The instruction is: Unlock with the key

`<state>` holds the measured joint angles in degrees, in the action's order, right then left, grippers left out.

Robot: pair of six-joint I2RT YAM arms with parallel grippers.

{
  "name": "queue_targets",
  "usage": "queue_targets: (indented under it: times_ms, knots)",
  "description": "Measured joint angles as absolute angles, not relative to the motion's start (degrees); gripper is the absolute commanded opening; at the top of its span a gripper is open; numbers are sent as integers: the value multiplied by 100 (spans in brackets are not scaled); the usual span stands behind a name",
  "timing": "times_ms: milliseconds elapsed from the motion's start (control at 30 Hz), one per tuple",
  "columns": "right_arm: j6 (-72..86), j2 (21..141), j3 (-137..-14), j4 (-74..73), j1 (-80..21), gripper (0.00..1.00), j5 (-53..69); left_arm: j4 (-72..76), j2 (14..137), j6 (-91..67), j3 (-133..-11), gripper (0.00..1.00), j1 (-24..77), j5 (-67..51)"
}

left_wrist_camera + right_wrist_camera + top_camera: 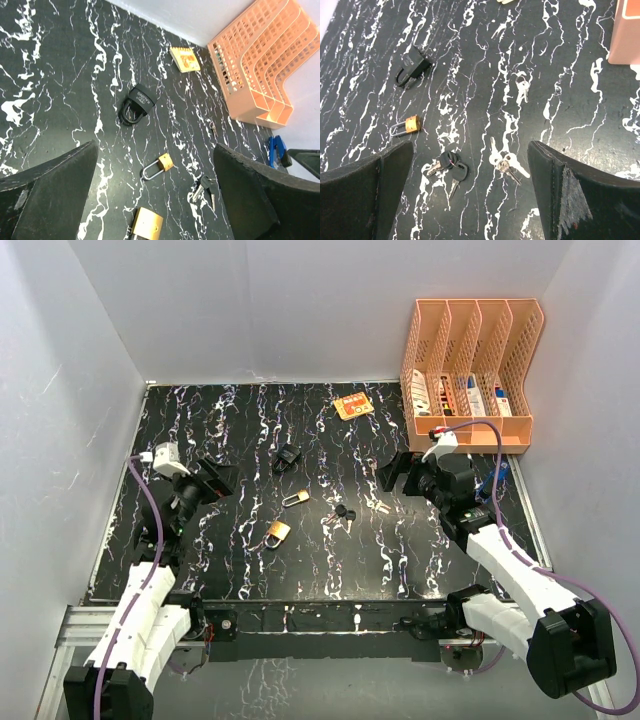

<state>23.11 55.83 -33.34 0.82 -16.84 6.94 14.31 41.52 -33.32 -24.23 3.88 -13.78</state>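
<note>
Orange file rack is standing in the far right corner of the desk, four slots, small stuff sitting low in them.

Both pincers are hanging released, jaws wide, gripping nothing. Left pincer is hovering near the left edge. Right pincer is hovering toward the right edge, in front of the rack.

Three locks are lying mid-desk, well apart, strung from far to near:
- black padlock is lying farthest back
- small brass padlock, long shackle, is lying in the middle
- large brass padlock is lying closest to the near edge

Orange card is lying by the far edge, left of the rack. Blue item is sitting at the right edge beside the right arm; can't tell what it is.

Black-headed keys are lying right of the small brass padlock, not touching it. Silver keys are lying near them, on the right pincer's side. Locks and keys are all lying in the open between the two pincers.

Desk is showing black with white marble veining. White walls are closing in the left, far and right sides.
</note>
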Motion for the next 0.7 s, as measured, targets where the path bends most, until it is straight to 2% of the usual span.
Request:
queue_targets:
  times_ms: [700]
  knots:
    - [2252,5395,-3334,-233,-1684,98,456,1219,3660,-3760,-2303,98,390,-996]
